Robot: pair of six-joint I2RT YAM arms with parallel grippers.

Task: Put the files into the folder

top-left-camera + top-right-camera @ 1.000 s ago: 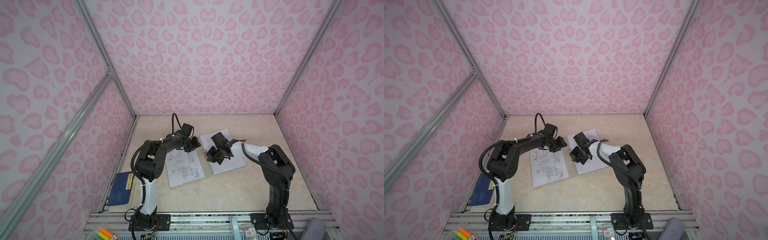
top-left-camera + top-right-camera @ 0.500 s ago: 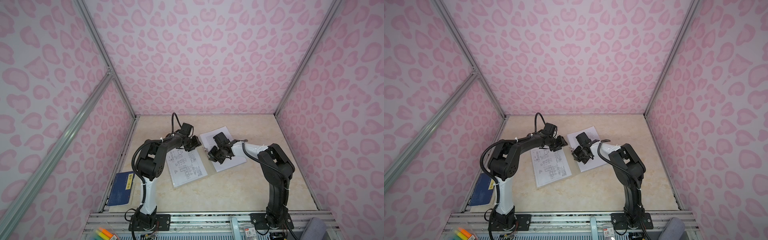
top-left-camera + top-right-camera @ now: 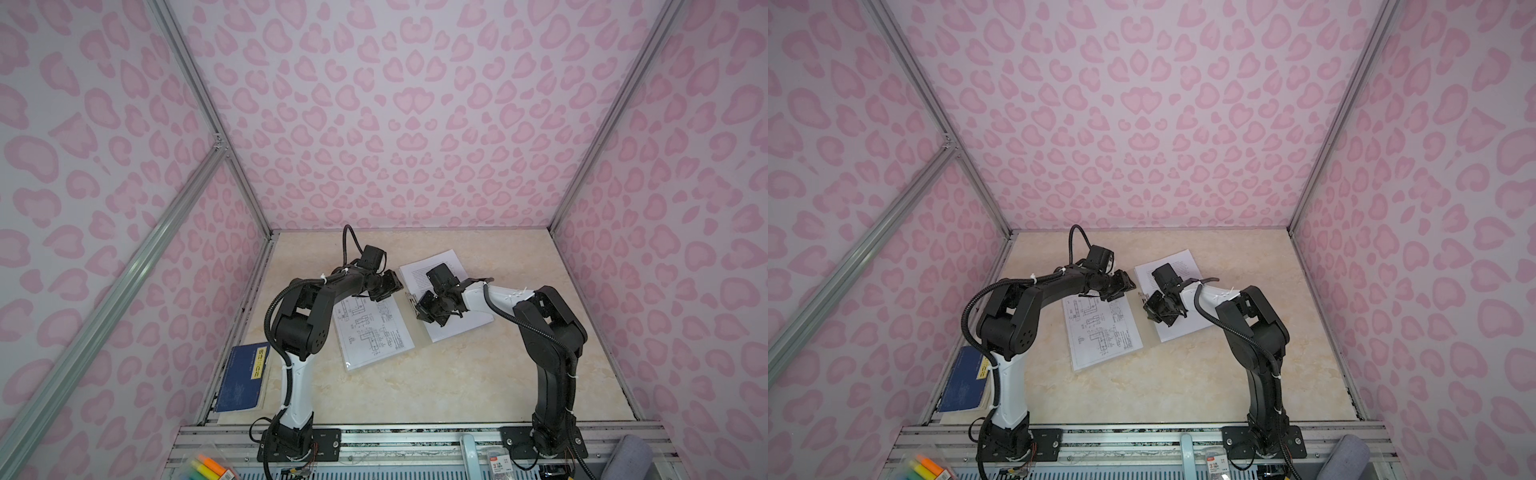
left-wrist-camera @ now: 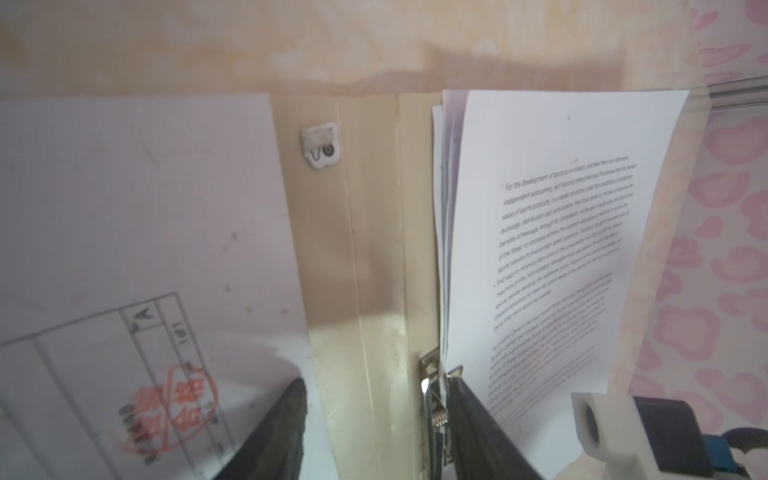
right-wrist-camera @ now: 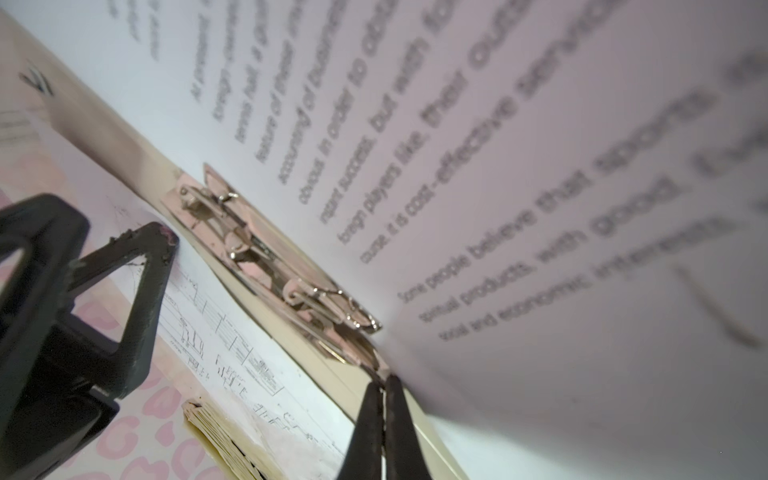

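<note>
A beige desk [image 3: 457,374] enclosed by pink-patterned walls is seen from above, with two black robot arms reaching toward the middle of the frame. Between them the folder [image 4: 365,232] lies open and flat, just below the centre of both top views, its beige spine running between two leaves. The files [image 3: 419,272], a thin stack of white sheets of printed text, rest on the leaf to the right of the spine. A sheet with line drawings [image 3: 370,328] lies on the leaf to the left. A metal spring clip [image 5: 266,249] sits on the right leaf beside the spine, at the edge of the stack. The left gripper [image 3: 384,291] is about half open, its fingers straddling the spine and holding nothing. The right gripper [image 5: 380,376] is fully closed, its tip at the end of the clip; whether a sheet is pinched there cannot be told. The sheets look light, limp and slippery against each other, likely to fan out or curl if pushed, so they are best taken by an edge or pressed flat from above. The folder looks thin and bendy, stiffest along its spine. A dark blue book [image 3: 243,378] lies at the lower left.
</note>
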